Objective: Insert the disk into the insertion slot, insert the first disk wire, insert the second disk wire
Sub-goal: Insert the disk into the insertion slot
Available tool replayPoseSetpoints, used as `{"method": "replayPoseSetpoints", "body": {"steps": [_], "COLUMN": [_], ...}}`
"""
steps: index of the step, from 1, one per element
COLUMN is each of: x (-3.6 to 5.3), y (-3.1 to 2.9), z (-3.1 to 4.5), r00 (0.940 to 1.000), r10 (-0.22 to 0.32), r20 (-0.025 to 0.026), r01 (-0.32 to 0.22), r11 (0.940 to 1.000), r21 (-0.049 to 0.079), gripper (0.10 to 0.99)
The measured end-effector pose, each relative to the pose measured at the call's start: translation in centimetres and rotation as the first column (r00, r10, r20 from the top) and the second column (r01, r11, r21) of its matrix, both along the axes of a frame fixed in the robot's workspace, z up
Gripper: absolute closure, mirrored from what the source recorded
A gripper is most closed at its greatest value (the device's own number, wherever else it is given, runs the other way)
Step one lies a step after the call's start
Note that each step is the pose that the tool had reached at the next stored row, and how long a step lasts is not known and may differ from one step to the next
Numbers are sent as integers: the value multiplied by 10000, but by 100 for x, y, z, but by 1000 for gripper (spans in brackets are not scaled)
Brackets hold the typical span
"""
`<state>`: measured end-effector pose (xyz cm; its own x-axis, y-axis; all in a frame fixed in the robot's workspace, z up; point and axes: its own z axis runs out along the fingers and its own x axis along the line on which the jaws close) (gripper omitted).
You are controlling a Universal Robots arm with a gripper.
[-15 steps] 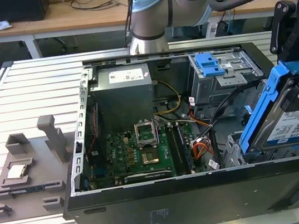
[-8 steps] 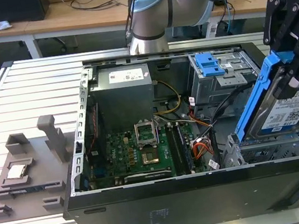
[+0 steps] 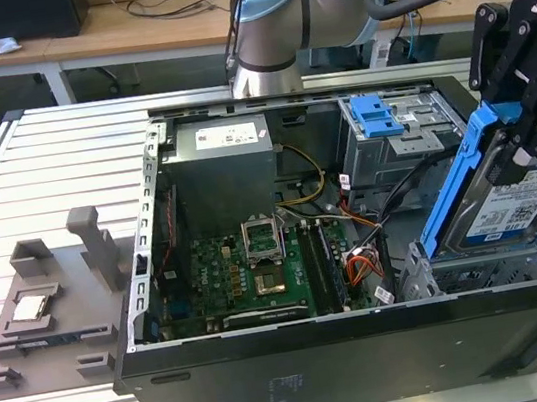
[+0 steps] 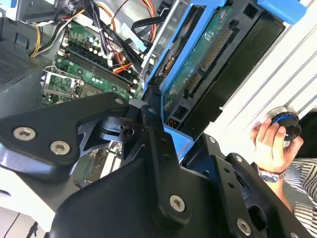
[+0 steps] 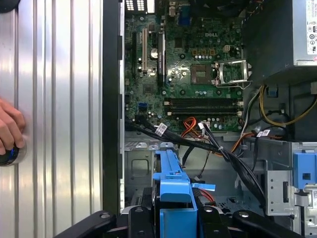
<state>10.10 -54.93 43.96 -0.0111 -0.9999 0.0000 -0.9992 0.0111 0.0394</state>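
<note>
Over the open computer case, fingers tight around the tilted disk above the insertion slot.

Exterior view above the case; wrist views close over motherboard

- The arm stands at the far side, its pale blue and silver joints bending over toward the exterior view's right.
- The black gripper hangs from the wrist, pointing downward at a slight tilt.
- Its fingers are clamped on the disk, one on each side of the blue frame, holding it on edge and leaning.
- In the second wrist view, the black finger links are only part closed.
</note>
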Motion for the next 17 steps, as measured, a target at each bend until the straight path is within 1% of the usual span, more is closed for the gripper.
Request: {"method": "replayPoseSetpoints", "body": {"steps": [4, 6, 9, 11, 17], "x": [0, 0, 0, 0, 0], "y": [9, 9, 9, 9, 9], "z": [-22, -45, -95, -151, -210], "r00": [10000, 10000, 10000, 10000, 10000], "r10": [36, 41, 42, 42, 42], "r20": [0, 0, 0, 0, 0], "r01": [-36, -41, -42, -42, -42], "r11": [10000, 10000, 10000, 10000, 10000], "r21": [0, -1, 2, -1, 0], "gripper": [718, 718, 718, 718, 718]}}
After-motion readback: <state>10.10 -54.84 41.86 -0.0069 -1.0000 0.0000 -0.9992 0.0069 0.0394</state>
